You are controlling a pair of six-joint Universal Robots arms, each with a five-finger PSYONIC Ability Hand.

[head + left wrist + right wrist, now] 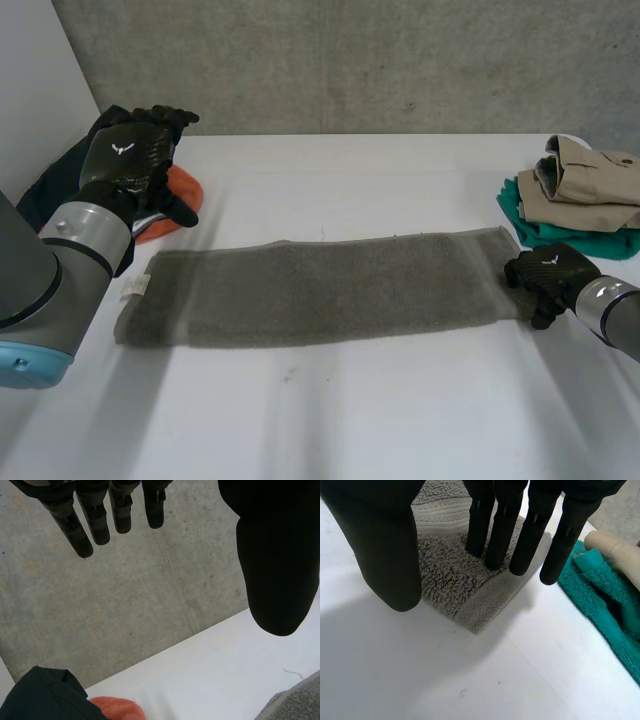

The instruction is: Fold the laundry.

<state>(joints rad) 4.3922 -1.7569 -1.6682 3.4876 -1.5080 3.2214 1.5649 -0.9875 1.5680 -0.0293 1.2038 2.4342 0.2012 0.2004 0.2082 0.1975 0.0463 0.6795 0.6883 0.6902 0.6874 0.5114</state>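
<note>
The long, nubby grey towel (320, 290) lies flat across the table (330, 410). My right hand (548, 275) spreads straight fingers (500, 535) over its hemmed right corner; my left hand (135, 155) hangs open beyond its left end.

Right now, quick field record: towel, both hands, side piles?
towel: grey, flat, a long strip across the table
left hand: raised by the orange cloth, fingers straight, holding nothing
right hand: at the towel's right corner, fingers straight over it
left side: orange cloth, dark garment
right side: beige garment on teal cloth
</note>
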